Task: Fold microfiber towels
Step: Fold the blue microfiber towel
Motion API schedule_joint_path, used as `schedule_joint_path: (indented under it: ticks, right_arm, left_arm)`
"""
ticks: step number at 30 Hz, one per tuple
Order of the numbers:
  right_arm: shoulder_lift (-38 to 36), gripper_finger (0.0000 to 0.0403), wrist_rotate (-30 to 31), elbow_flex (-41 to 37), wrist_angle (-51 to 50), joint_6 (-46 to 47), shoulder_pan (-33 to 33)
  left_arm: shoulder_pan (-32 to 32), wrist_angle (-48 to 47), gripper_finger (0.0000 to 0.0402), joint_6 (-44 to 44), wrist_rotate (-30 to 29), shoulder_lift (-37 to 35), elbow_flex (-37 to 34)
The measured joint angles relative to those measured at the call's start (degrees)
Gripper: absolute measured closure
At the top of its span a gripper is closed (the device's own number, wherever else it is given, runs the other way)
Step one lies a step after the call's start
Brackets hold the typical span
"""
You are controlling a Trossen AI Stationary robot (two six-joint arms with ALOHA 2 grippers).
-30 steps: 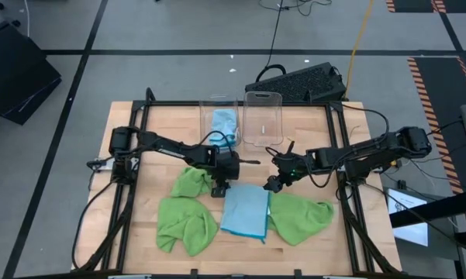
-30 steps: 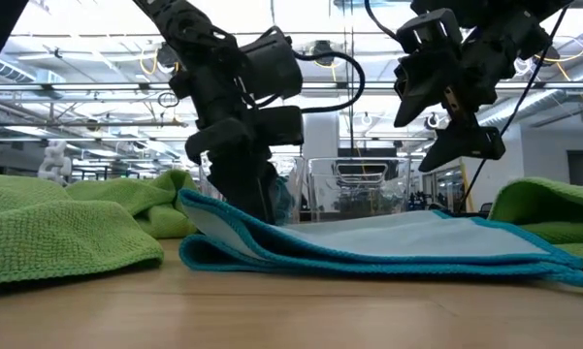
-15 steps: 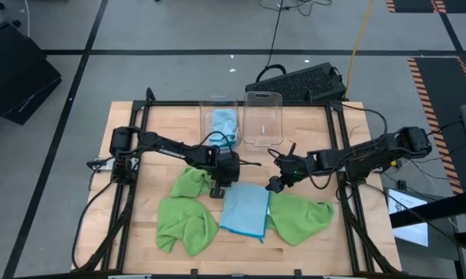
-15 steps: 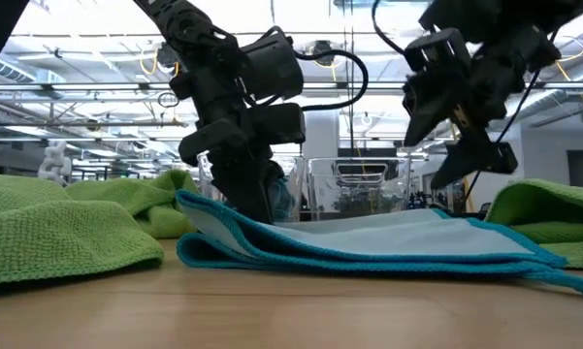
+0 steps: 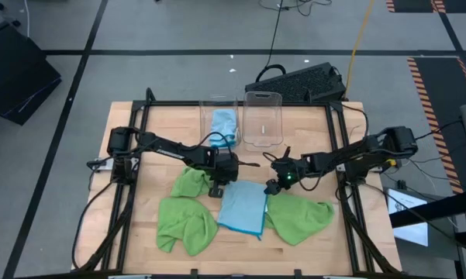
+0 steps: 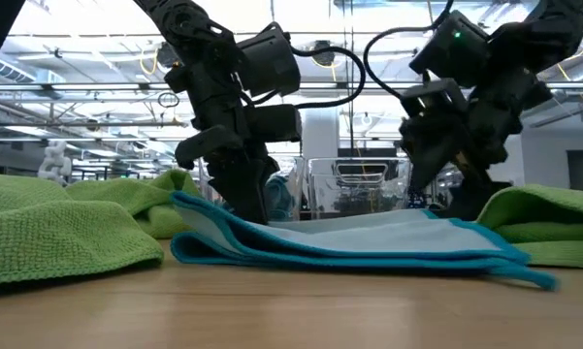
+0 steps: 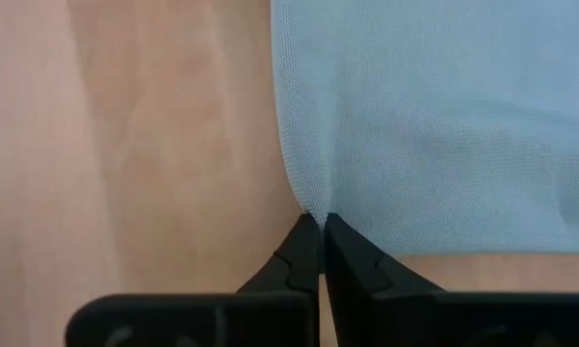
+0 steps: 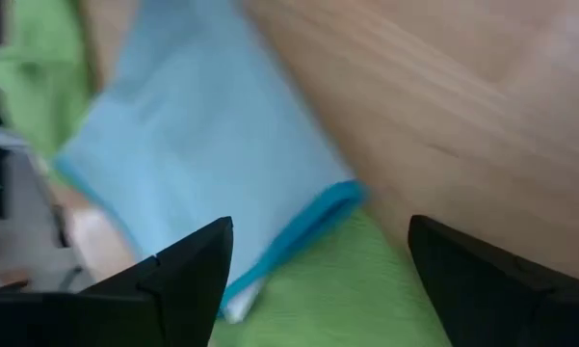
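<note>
Left hand (image 7: 314, 253) is now pinching the far-left corner of the folded light blue towel (image 5: 243, 207); a second ago its fingers were standing apart over that edge, and they are now pressed together with the cloth's corner drawn up into a small peak between the tips. Judging from this, the grasp for the next fold is being secured, and the towel is ready to be lifted or dragged from that corner.

Right hand (image 5: 273, 185) is coming lower and closer to the towel's far-right corner than it was a second ago, when it was hanging higher above the table. Its fingers (image 8: 178, 280) are spread wide and are holding nothing; in the right wrist view the towel's darker blue hem is lying between and just beyond them. It seems to be lining up for a matching pinch on its own corner.

The light blue towel is lying flat near the middle of the wooden table (image 5: 132, 232), folded double, between the two hands. A lime green towel (image 5: 298, 218) is crumpled just beside its right edge, touching it, and two more green towels (image 5: 184, 217) are heaped to its left. Another light blue cloth is sitting inside the left clear bin (image 5: 219, 116) at the table's back; the bin beside it looks empty.
</note>
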Motion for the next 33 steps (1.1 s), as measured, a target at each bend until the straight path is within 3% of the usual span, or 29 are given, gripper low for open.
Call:
schedule_joint_path:
  ticks: [8, 17, 26, 33]
  right_arm:
    - [2.1, 0.0093, -2.4, -0.1, 4.2, -2.2, -3.5]
    - [5.3, 0.0135, -3.7, -0.2, 10.7, -4.0, -6.1]
    - [8.7, 0.0204, -5.7, -0.1, 15.0, -2.9, -6.1]
    - [9.1, 0.0308, -4.8, -0.1, 15.2, -1.9, -6.1]
  left_arm:
    - [0.0, -1.2, 0.0397, 0.6, -0.6, -0.9, 0.0]
    - [0.3, -1.3, 0.0397, -0.8, -1.2, -1.0, 0.0]
    - [0.3, -1.7, 0.0396, -1.2, -1.2, -1.0, 0.0]
    - [0.3, -1.9, 0.0385, -2.4, -1.4, -1.1, 0.1]
